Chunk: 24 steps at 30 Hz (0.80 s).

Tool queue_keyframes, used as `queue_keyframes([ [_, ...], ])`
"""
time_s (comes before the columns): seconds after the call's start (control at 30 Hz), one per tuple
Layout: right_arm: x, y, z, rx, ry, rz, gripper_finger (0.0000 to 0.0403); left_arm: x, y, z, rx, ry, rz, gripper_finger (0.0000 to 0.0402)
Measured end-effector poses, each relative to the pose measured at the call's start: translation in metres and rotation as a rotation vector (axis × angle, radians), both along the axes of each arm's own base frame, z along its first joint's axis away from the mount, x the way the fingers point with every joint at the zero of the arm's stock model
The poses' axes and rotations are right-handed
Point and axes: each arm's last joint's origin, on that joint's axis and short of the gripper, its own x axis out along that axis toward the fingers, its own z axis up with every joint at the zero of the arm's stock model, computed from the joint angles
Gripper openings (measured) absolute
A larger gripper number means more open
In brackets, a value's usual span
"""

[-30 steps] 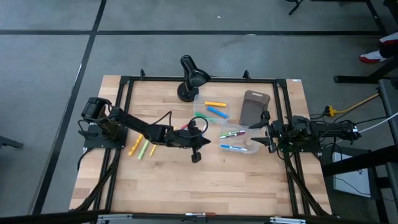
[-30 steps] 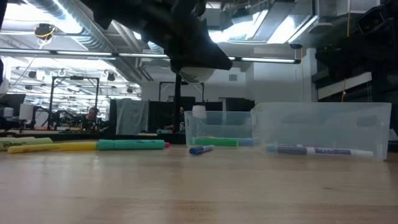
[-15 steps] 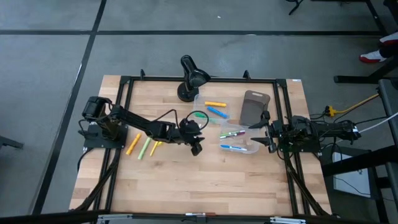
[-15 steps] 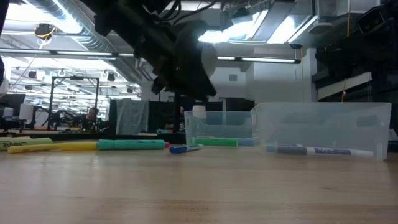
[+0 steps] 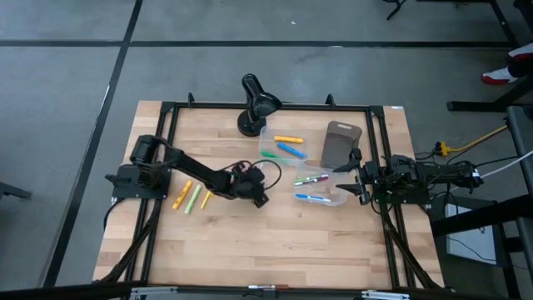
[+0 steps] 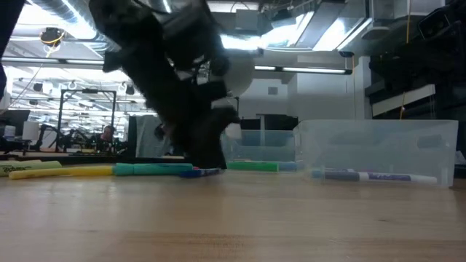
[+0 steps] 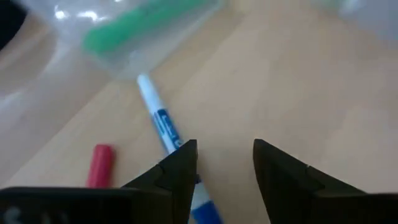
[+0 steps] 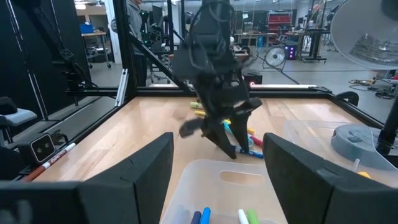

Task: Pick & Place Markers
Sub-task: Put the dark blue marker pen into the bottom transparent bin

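High view: left hand (image 5: 260,198) low over mid-desk (image 5: 250,242), its fingers hidden under the arm; blue marker not discernible here. Right hand (image 5: 360,188) parked at the right edge beside the clear bin (image 5: 333,198).

Low view: left arm blurred, covering most of the blue marker (image 6: 206,172).

Left wrist view: left hand open, empty; blue marker lies on the desk partly behind its left finger, lower end cut off.

Right wrist view: right hand open.

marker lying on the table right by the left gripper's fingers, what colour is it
Blue with a white tip: the marker shows best in the left wrist view, beside the left gripper.
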Motion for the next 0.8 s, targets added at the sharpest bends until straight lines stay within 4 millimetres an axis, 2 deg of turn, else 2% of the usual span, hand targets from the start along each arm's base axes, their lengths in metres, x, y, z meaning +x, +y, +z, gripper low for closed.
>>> queue_keyframes([
  [0.13,0.0,0.0,0.0,0.0,0.0,0.0,0.0244,-0.002,0.002,-0.011,0.02,0.035,0.072,0.0141],
  [0.5,0.0,0.0,0.0,0.0,0.0,0.0,0.0244,-0.003,0.001,-0.014,-0.02,0.04,0.072,0.0128],
  [0.67,0.0,0.0,0.0,0.0,0.0,0.0,0.0244,-0.006,0.001,0.001,-0.025,0.025,0.035,0.0127],
  [0.8,0.0,0.0,0.0,0.0,0.0,0.0,0.0244,-0.009,0.003,0.032,-0.013,-0.042,0.023,0.0127],
])
